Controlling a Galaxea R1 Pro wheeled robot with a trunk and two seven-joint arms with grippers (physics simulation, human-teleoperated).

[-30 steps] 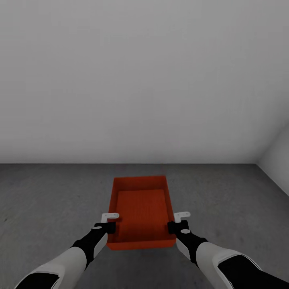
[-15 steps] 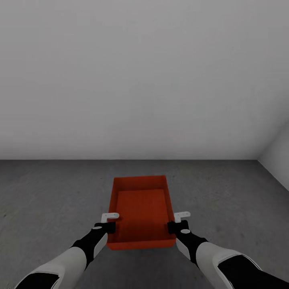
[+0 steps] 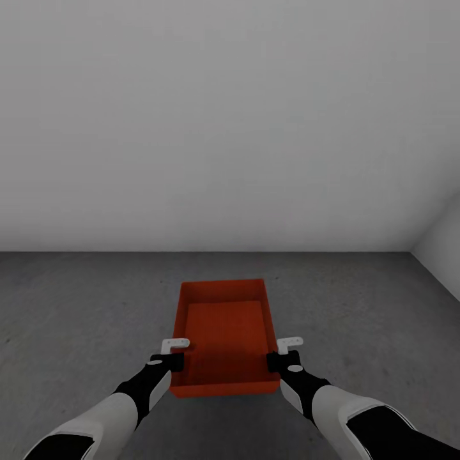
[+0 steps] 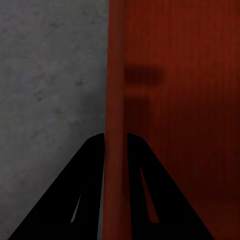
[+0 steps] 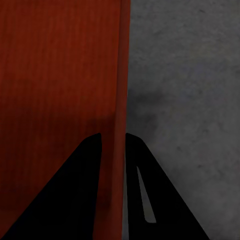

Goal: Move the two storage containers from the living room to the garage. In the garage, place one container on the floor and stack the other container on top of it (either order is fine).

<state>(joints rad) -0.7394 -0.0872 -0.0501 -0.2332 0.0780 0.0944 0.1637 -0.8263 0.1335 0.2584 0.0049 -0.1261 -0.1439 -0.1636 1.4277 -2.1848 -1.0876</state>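
1. Unmoved against both pincers since a second ago; only wall base higher in head view, from camera shift.
2. No readable writing anywhere.
3. Orange-red storage container held between both arms above grey concrete floor.
4. Left pincer pinching container's left wall, one finger either side.
5. Right pincer pinching right wall likewise.
6. White-grey garage wall ahead; side wall at right. Nothing near the container.

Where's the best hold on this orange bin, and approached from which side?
The long side walls of the storage container: the left gripper and right gripper each straddle a thin upright rim from above, one finger inside, one outside. With no handles, opposite walls likely balance it.
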